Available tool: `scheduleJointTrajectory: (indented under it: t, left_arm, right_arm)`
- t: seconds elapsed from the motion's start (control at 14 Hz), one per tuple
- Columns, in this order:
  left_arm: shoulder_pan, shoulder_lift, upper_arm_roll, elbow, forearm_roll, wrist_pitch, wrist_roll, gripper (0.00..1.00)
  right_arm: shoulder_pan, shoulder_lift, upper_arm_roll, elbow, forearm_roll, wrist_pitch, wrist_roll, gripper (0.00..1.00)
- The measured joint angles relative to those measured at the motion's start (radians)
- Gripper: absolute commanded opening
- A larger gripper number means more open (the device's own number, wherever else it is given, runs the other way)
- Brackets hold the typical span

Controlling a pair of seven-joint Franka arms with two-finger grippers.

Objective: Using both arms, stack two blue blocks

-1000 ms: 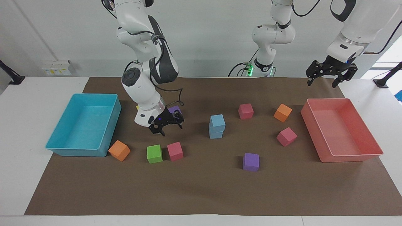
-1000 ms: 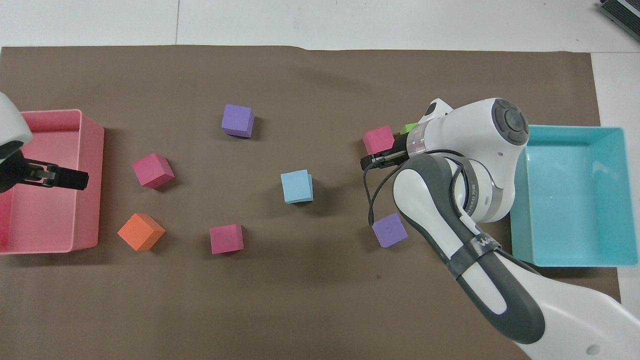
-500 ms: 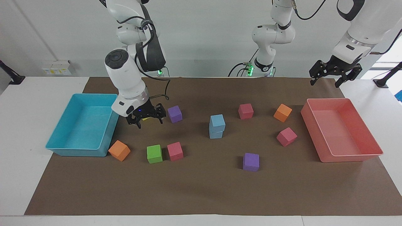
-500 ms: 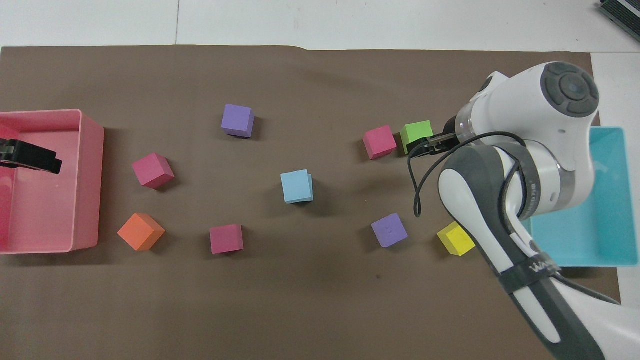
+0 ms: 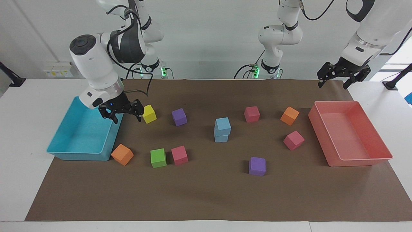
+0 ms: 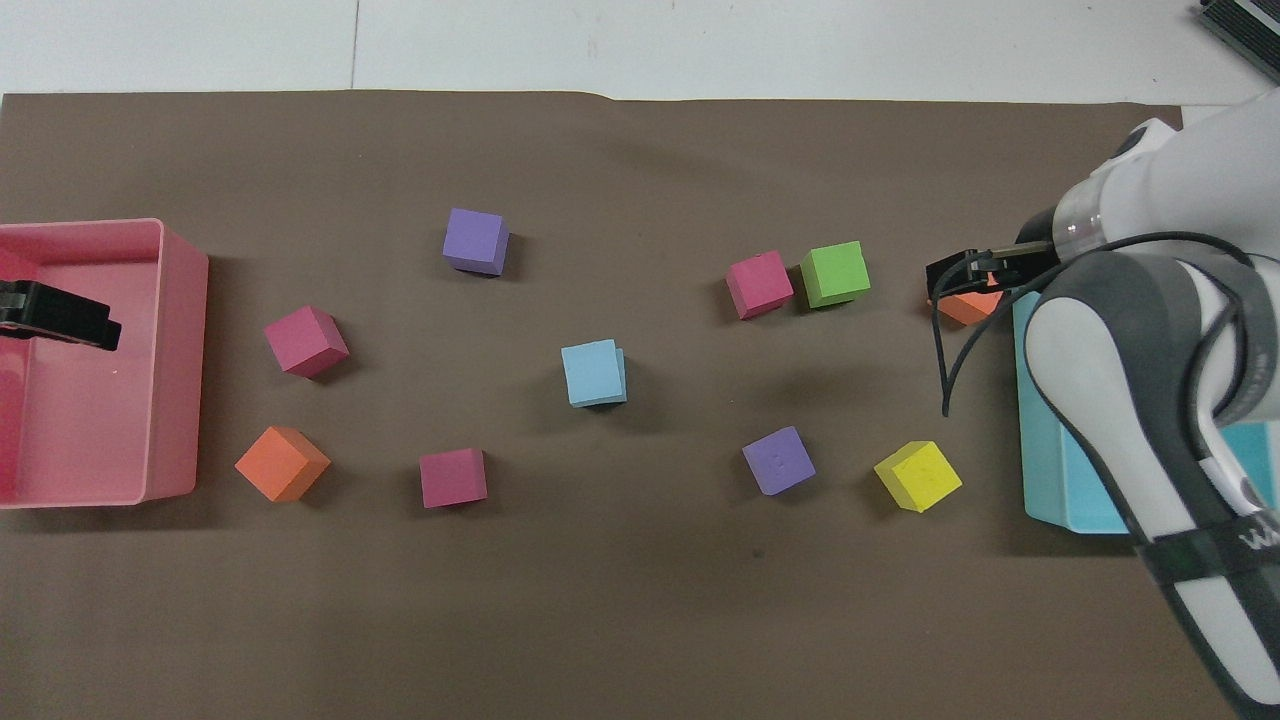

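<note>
The two blue blocks stand stacked in the middle of the mat, the upper block [image 5: 223, 124] slightly turned on the lower block [image 5: 221, 137]. From overhead they show as one blue square [image 6: 595, 372]. My right gripper [image 5: 126, 118] is open and empty in the air over the rim of the turquoise tray [image 5: 80, 135], well away from the stack; it also shows in the overhead view [image 6: 962, 274]. My left gripper [image 5: 331, 85] is open and empty above the pink tray [image 5: 354, 135], and it waits there [image 6: 60, 318].
Loose cubes lie around the stack: yellow [image 5: 149, 114], purple [image 5: 179, 116], purple [image 5: 257, 166], green [image 5: 158, 158], pink [image 5: 179, 155], pink [image 5: 251, 114], pink [image 5: 293, 140], orange [image 5: 122, 154] and orange [image 5: 289, 115]. The trays sit at the mat's two ends.
My right arm has swung away from the middle of the mat toward the turquoise tray and risen, uncovering the purple and yellow cubes. The left gripper has risen slightly. The stack has not moved.
</note>
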Motion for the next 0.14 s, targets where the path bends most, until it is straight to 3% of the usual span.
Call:
scheduleJointTrajectory:
  t: [0.14]
  left_arm:
    - [0.0, -0.001, 0.0, 0.0, 0.0, -0.001, -0.002, 1.0]
  right_arm:
    - [0.0, -0.039, 0.0, 0.002, -0.019, -0.033, 0.009, 1.0]
